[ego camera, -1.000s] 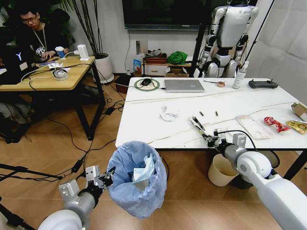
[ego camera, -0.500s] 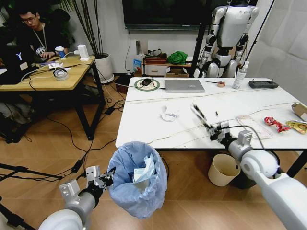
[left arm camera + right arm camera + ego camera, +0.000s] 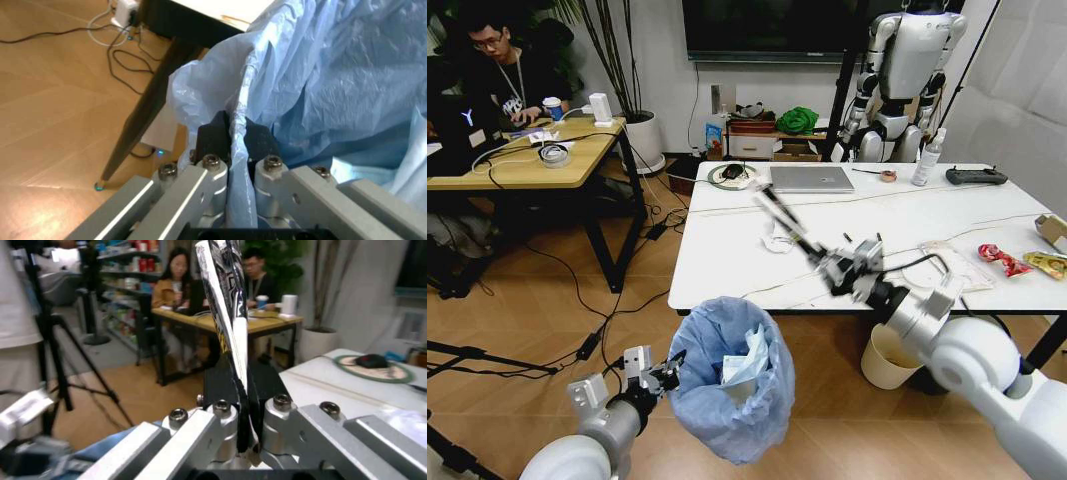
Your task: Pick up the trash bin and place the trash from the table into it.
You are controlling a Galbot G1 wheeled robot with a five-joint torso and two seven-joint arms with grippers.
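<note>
The trash bin (image 3: 727, 385), lined with a crinkly light-blue bag, hangs by the table's near left corner. My left gripper (image 3: 670, 366) is shut on its rim; the left wrist view shows the gripper (image 3: 237, 134) pinching the bag's edge (image 3: 280, 75). A bluish tissue (image 3: 747, 366) lies inside. My right gripper (image 3: 817, 256) is over the table's front edge, shut on a thin flat black-and-white wrapper (image 3: 779, 212) that sticks up and left. The right wrist view shows that wrapper (image 3: 227, 305) clamped in the gripper (image 3: 239, 390). On the table (image 3: 727, 265) lie a crumpled tissue (image 3: 779, 238), a clear package (image 3: 954, 264), and red (image 3: 1002, 258) and yellow (image 3: 1047, 264) wrappers.
A grey laptop (image 3: 811, 178), a black controller (image 3: 975, 176), a bottle (image 3: 926, 158) and cables sit at the table's far side. A cream bucket (image 3: 889, 356) stands under the table. A wooden desk (image 3: 522, 160) is at the left, and a humanoid robot (image 3: 905, 70) stands behind.
My right gripper has lifted the wrapper off the table and carried it left, towards the bin. The left arm and bin have shifted slightly right.
</note>
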